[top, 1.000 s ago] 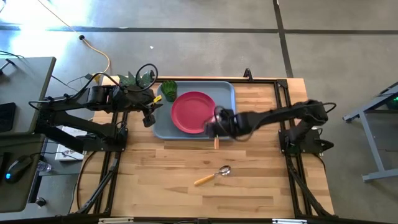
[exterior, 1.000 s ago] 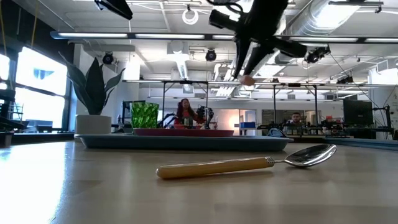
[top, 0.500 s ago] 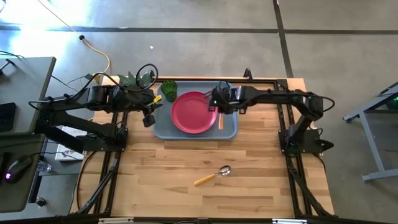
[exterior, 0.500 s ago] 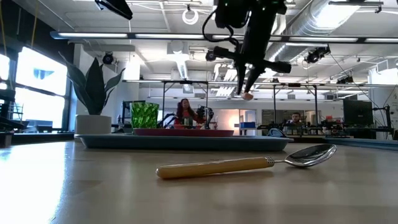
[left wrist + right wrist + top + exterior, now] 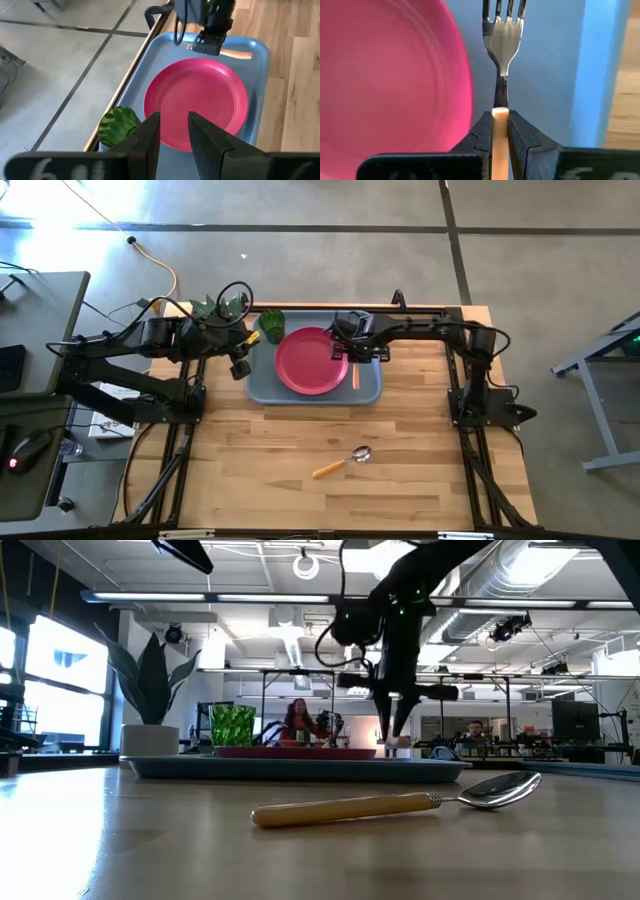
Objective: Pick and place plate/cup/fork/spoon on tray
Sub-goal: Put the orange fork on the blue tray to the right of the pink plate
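Fork (image 5: 503, 30) pinched by handle in right hand (image 5: 500, 131), tines ahead, over tray (image 5: 600, 65) beside plate (image 5: 390, 75) for set-down.

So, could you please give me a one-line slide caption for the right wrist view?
Right gripper shut on the fork, holding it over the tray beside the plate.

The tray (image 5: 368, 320) is sitting at the desk's (image 5: 400, 470) far edge. The plate (image 5: 310, 361) is lying in its middle, the cup (image 5: 272, 326) in its far-left corner, the fork (image 5: 354, 370) just right of the plate. The spoon (image 5: 341, 462) is lying on the desk, well nearer than the tray.
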Motion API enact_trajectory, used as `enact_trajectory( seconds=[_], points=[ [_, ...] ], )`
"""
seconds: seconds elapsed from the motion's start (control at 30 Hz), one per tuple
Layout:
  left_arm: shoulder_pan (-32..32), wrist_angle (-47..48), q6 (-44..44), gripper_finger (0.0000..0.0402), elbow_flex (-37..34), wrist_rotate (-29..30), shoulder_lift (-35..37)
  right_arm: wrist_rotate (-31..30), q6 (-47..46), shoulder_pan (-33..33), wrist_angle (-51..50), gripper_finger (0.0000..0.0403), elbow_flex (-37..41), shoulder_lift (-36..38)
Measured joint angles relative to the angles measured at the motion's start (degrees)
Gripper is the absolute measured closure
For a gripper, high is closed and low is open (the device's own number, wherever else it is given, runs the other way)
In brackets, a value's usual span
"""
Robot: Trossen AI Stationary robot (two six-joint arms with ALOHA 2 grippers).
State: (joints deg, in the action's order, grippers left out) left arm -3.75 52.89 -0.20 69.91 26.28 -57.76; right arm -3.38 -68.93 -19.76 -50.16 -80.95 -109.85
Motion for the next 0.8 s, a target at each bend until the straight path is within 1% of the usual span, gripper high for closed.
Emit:
enact_trajectory(
  seconds=[0.43, 0.8],
  points=[
    [0.00, 0.01, 2.40, 0.0312, 0.00, 0.02, 0.00, 0.48, -1.48, -0.12, 1.17, 0.0391, 0.04, -5.09],
    [0.00, 0.01, 2.42, 0.0312, 0.01, 0.02, 0.00, 0.50, -1.13, -0.09, 1.43, 0.0388, 0.04, -5.78]
  ],
)
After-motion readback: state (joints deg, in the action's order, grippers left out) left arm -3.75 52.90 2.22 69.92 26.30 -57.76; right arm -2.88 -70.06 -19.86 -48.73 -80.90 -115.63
